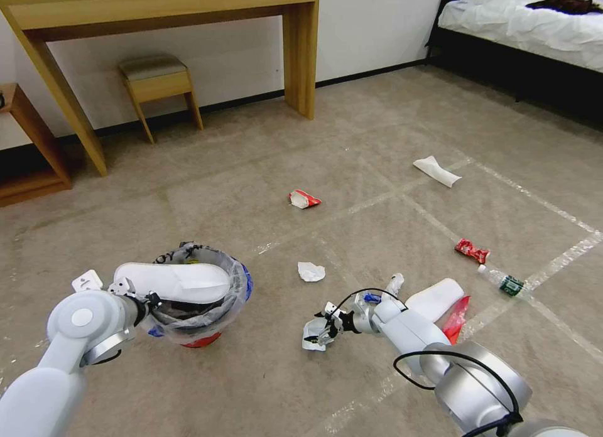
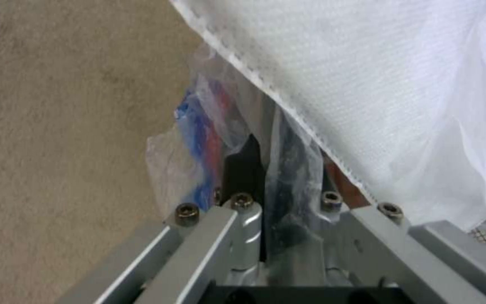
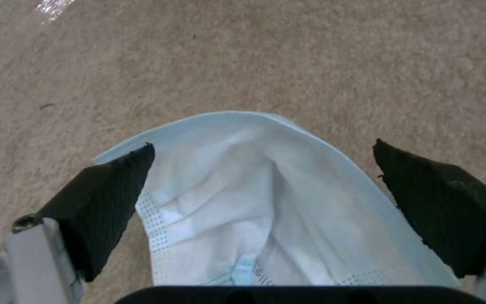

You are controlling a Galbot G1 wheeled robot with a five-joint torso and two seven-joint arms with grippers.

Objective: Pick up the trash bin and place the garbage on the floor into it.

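Beige-brown carpeted floor (image 1: 207, 192) crossed by shiny tape lines, with a bed (image 1: 534, 22) at far right, a wooden desk (image 1: 169, 10) along the far wall and a small stool (image 1: 158, 85) beneath it.

Trash bin (image 1: 202, 339): a red bucket lined with a clear bag, standing at near left. A white slipper (image 1: 179, 281) lies across its mouth.

Left gripper (image 1: 149, 301): at the near-left rim of the bin. In the left wrist view the fingers (image 2: 243, 219) are closed tight on the bag-covered rim (image 2: 276, 169), with the slipper's white fabric (image 2: 389, 93) just above.

Right gripper (image 1: 321, 331): low over the carpet at near centre. In the right wrist view its black pads (image 3: 114, 198) stand wide apart, one on each side of a pale blue-and-white face mask (image 3: 260, 202) lying on the carpet; the pads do not press it.

Other garbage, all on the carpet:
- a second white slipper (image 1: 436, 299) just right of the right arm, with a red wrapper (image 1: 457, 318) touching it;
- a folded white piece (image 1: 436, 171) at far right;
- a clear bottle with green label (image 1: 505, 283) at right;
- a red-and-white wrapper (image 1: 304, 199) at centre;
- a red wrapper (image 1: 472, 250) near the bottle;
- crumpled white paper (image 1: 311, 271) between bin and right arm.
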